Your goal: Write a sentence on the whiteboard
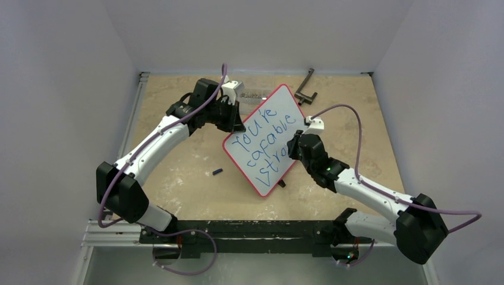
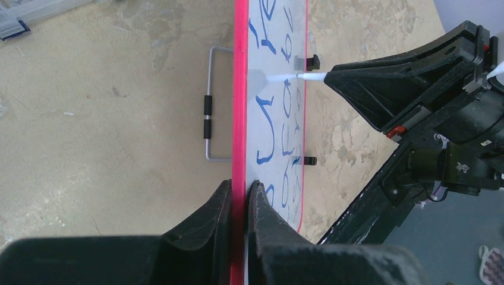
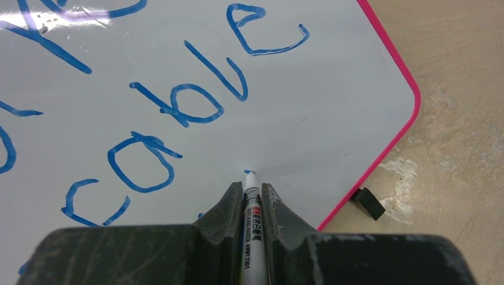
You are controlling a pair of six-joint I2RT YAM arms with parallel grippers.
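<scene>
Whiteboard (image 1: 282, 102) rim is clamped by left gripper (image 2: 241, 186); marker (image 3: 252, 221) is pinched in right gripper (image 3: 251, 187), tip touching board beside blue sentence (image 1: 264, 142).

Whiteboard (image 3: 321, 101): smooth, glossy white face with a patch of glare. Its thin red frame (image 2: 239, 89) looks like plastic with a slight sheen.
Sentence (image 1: 261, 142), on the whiteboard's face: blue marker ink, flat, streaky where strokes cross.
Wire stand (image 2: 208, 113), behind the whiteboard: bare grey metal with two black sleeves.
Foot (image 3: 368, 203), at the whiteboard's edge: matt black, plastic-looking.
Marker (image 3: 252, 208), at the whiteboard's face: smooth white barrel, printed lettering.
Left gripper (image 2: 239, 187) and right gripper (image 3: 251, 187): matt black plastic, scuffed grey.
Table (image 1: 178, 172), under the whiteboard: mottled beige, matt, worn.
</scene>
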